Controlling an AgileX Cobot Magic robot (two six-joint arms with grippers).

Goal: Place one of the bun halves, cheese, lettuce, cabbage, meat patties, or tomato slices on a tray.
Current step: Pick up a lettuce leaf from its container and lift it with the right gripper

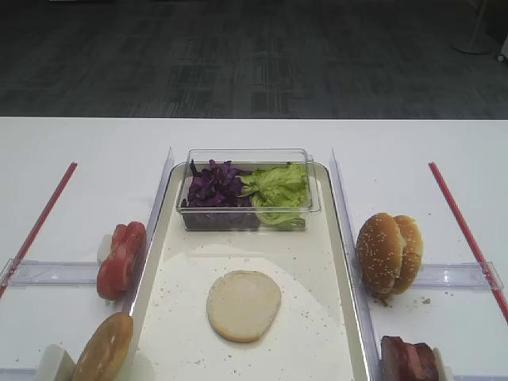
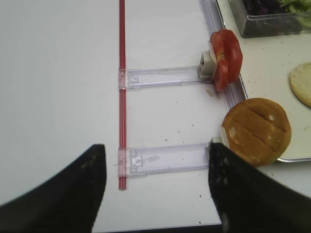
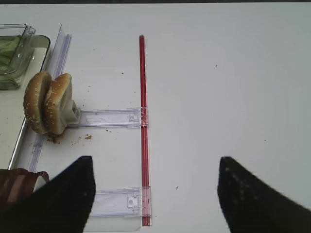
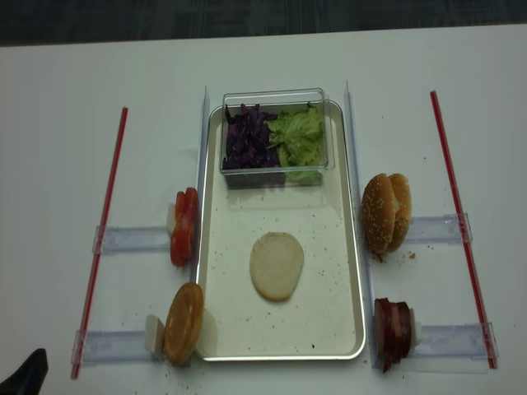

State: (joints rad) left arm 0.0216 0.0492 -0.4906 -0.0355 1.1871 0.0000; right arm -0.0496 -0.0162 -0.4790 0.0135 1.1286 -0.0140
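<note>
Bun half [image 1: 244, 305], pale cut face up, lies flat at centre of the cream-white rimmed tray [image 1: 181, 262], likely as base layer. Both black grippers, left [image 2: 153, 187] and right [image 3: 155, 191], hover spread and empty beside it. Farther: clear tub [image 1: 246, 159] holding purple cabbage [image 1: 213, 186] and green lettuce [image 1: 278, 188].

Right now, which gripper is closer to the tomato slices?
Left. The left gripper hovers open beside the tray, tomato slices just ahead of it. The right gripper is across the tray, near the sesame buns.

Clear glossy plastic tub [image 1: 248, 189]
</note>
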